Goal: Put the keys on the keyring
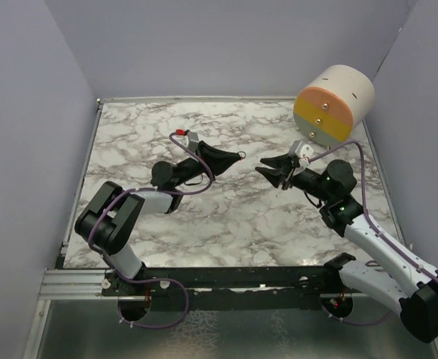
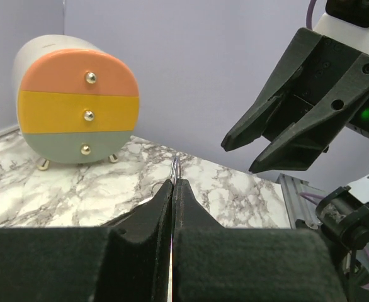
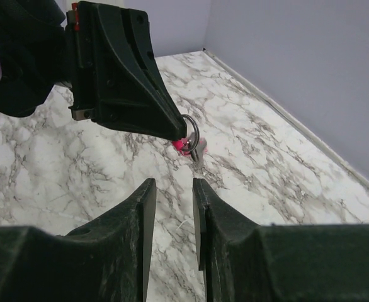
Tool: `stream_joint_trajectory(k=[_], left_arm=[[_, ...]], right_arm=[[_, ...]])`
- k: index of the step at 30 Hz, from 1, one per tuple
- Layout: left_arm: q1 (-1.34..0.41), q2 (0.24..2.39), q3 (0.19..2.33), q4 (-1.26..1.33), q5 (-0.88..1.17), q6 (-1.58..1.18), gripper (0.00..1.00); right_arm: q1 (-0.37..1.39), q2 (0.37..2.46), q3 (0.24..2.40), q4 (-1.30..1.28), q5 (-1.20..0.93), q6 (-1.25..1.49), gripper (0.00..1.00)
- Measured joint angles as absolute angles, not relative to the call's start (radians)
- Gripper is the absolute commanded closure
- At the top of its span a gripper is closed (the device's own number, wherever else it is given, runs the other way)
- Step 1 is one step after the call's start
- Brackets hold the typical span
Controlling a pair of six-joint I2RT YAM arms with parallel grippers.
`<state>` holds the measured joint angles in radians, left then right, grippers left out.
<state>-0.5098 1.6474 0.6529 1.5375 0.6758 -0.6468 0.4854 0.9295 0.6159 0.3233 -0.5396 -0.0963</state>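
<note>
My left gripper (image 1: pixel 232 158) is shut on the keyring, and its thin metal ring (image 2: pixel 174 168) sticks out past the closed fingertips (image 2: pixel 174 184). In the right wrist view the ring (image 3: pixel 191 131) hangs at the left gripper's tip, held above the table, with the pink strip (image 3: pixel 182 146) below it. A small grey shaft (image 3: pixel 198 153), apparently the key, hangs at the ring; I cannot tell whether it is threaded on. My right gripper (image 1: pixel 261 166) is open and empty, its tips (image 3: pixel 172 184) a short way in front of the ring and apart from it.
A round mini drawer chest (image 1: pixel 333 105) with orange, yellow and grey-green fronts stands at the back right, and shows in the left wrist view (image 2: pixel 77 107). Purple walls enclose the marble table (image 1: pixel 226 217). A metal rail (image 1: pixel 204 278) runs along the near edge.
</note>
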Motion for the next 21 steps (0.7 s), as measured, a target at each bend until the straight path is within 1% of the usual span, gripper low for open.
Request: stream_joint_trajectory(k=[4, 21], left_arm=[[-0.511, 1.648, 0.65, 1.538, 0.682, -0.682, 1.0], [-0.511, 1.648, 0.65, 1.538, 0.798, -0.761, 1.0]], right_arm=[[0.485, 0.931, 0.602, 0.352, -0.544, -0.086, 0.7], [0.485, 1.073, 0.622, 0.47, -0.661, -0.045, 0.71]])
